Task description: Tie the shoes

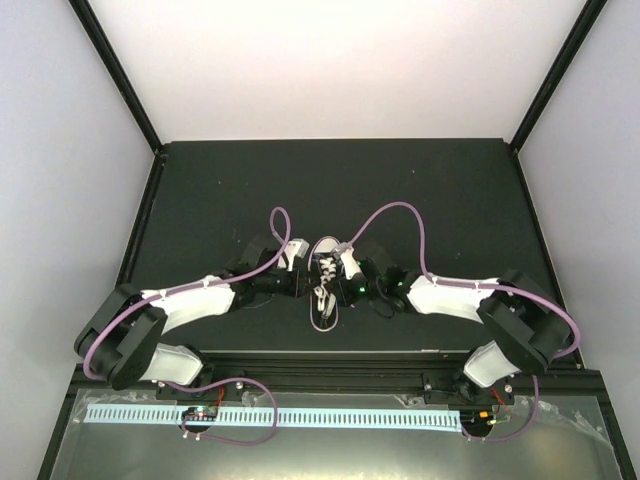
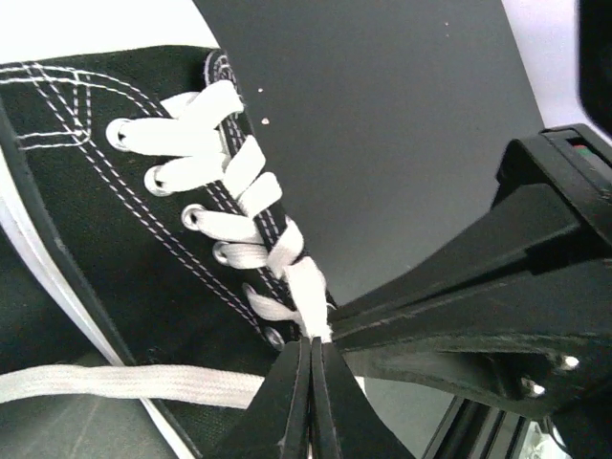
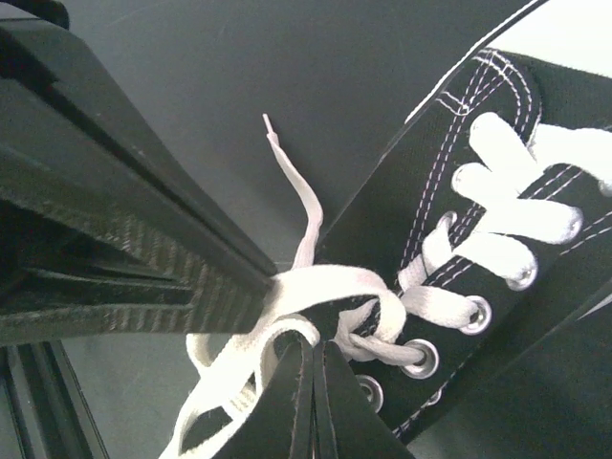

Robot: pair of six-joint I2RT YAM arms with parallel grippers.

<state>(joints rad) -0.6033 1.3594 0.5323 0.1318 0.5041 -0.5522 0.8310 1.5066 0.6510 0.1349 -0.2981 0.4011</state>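
Note:
The black canvas sneaker (image 1: 322, 312) with white laces lies mid-table between both grippers. In the left wrist view its side and eyelets (image 2: 105, 201) fill the left. My left gripper (image 2: 313, 342) is shut on the white lace (image 2: 308, 296) right at the top of the lacing. In the right wrist view my right gripper (image 3: 314, 348) is shut, with a lace loop (image 3: 316, 287) wrapped over one finger beside the top eyelets (image 3: 421, 356). A loose lace end (image 3: 287, 167) trails onto the table. The two grippers almost touch over the shoe (image 3: 497, 124).
The black table mat (image 1: 330, 190) is walled by white panels at the back and sides. The right gripper's fingers (image 2: 478, 287) crowd the left wrist view; the left gripper's fingers (image 3: 115, 220) crowd the right wrist view. A loose lace (image 2: 115, 384) lies flat beside the sole.

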